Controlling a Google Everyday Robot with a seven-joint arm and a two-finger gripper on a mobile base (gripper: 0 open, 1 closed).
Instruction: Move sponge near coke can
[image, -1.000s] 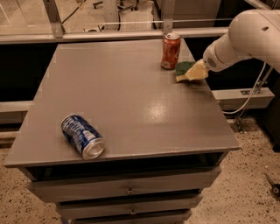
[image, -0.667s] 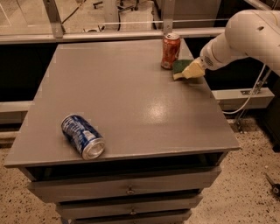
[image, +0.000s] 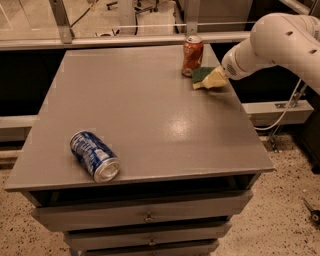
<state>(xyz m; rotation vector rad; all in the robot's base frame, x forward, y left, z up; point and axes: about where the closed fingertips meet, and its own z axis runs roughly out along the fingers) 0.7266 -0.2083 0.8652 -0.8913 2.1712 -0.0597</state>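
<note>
The red-orange coke can stands upright at the far right of the grey table. The sponge, dark green on top with pale yellow foam, sits tilted just right of the can's base, very close to it. My gripper at the end of the white arm reaches in from the right and is opening at the sponge's right end. The fingers are mostly hidden behind the sponge and the wrist.
A blue and silver can lies on its side near the table's front left corner. Drawers run below the table front. A railing runs behind the table. A cable hangs at the right.
My gripper has carried the sponge a little left and toward the far edge, closer to the coke can. The coke can has shifted slightly left and back; the blue can has not moved.
</note>
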